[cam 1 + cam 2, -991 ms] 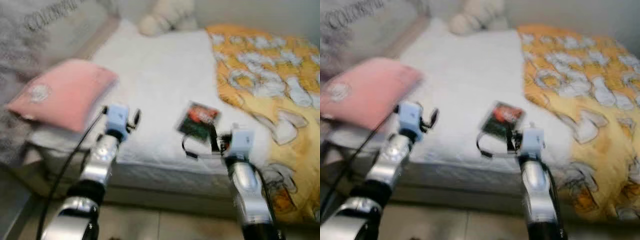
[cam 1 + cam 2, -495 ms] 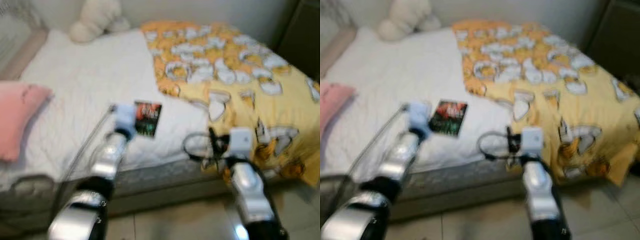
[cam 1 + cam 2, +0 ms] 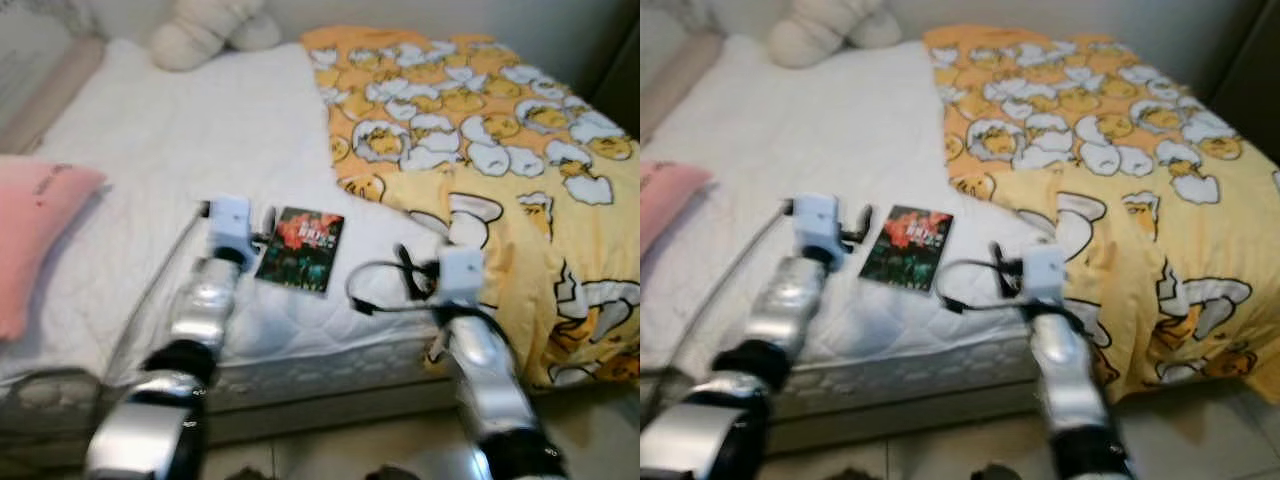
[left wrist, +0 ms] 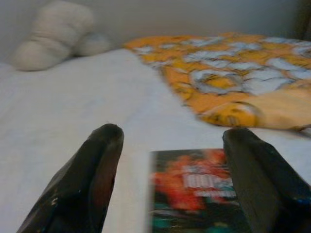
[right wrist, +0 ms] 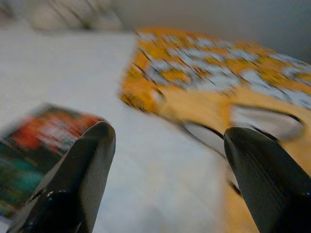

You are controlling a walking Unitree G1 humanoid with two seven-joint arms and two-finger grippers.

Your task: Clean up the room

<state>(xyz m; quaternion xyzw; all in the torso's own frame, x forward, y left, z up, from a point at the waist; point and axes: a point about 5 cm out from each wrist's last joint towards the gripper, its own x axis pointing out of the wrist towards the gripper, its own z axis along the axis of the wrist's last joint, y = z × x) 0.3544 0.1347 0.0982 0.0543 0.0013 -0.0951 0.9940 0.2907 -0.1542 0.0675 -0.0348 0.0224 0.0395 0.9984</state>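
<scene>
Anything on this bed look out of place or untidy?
A book lies loose on the bare white sheet near the bed's front edge, between the open left gripper and open right gripper. The yellow blanket is bunched to one side, spilling over the edge. A pink pillow sits at the far left.

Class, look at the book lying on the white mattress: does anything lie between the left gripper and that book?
Nothing visible does. The left gripper is open, and the book lies flat on the bare white mattress just beyond its fingertips. The yellow blanket lies off to the right.
</scene>
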